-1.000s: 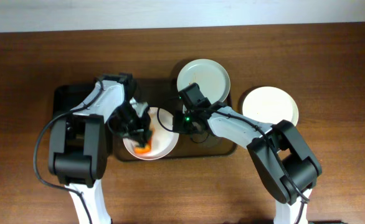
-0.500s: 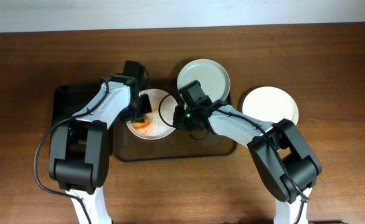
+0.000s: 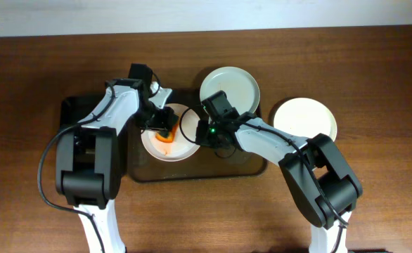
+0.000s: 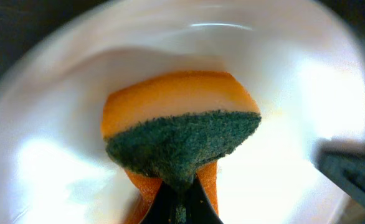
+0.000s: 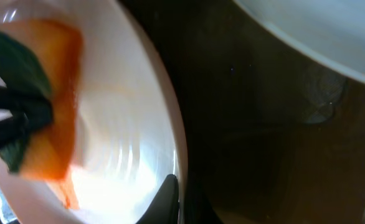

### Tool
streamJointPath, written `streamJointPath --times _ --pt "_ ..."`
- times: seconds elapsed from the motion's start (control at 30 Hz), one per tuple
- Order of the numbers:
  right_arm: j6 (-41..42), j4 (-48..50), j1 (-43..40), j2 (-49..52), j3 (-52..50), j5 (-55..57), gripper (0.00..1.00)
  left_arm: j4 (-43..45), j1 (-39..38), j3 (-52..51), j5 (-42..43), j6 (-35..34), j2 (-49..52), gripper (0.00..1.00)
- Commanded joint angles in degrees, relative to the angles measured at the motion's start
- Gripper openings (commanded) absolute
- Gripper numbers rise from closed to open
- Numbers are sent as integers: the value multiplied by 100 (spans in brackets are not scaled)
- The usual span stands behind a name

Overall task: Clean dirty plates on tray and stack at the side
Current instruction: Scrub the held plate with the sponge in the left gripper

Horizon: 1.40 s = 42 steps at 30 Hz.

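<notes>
A white plate (image 3: 181, 146) sits on the left part of the brown tray (image 3: 242, 166). My left gripper (image 3: 165, 131) is shut on an orange sponge with a green scouring face (image 4: 181, 135) and presses it on that plate (image 4: 307, 99). My right gripper (image 3: 201, 133) is shut on the plate's right rim (image 5: 181, 155); the sponge (image 5: 45, 106) shows at the left of its view. A second plate (image 3: 229, 87) lies at the tray's back. A third plate (image 3: 304, 121) lies on the table to the right.
A black tray (image 3: 79, 112) lies left of the brown tray, under my left arm. The wooden table (image 3: 375, 70) runs to a pale wall at the back.
My left gripper has swept the sponge from the plate's near side to its far left, then back to the middle. The plate shifted slightly back. My right gripper stayed on the rim.
</notes>
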Motion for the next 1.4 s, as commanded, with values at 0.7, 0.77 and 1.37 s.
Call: streamJointPath --times 0.7,0.77,1.37 --pt "-254 -35 111 278 -96 -308 4 -1547 -221 0 -1062 -1318 326 0" --pt "-254 -17 111 278 -96 -308 4 -1812 -221 0 151 -494 326 0" --pt "-256 -17 109 278 -96 -308 4 -1147 -256 -540 -4035 -4494 326 0"
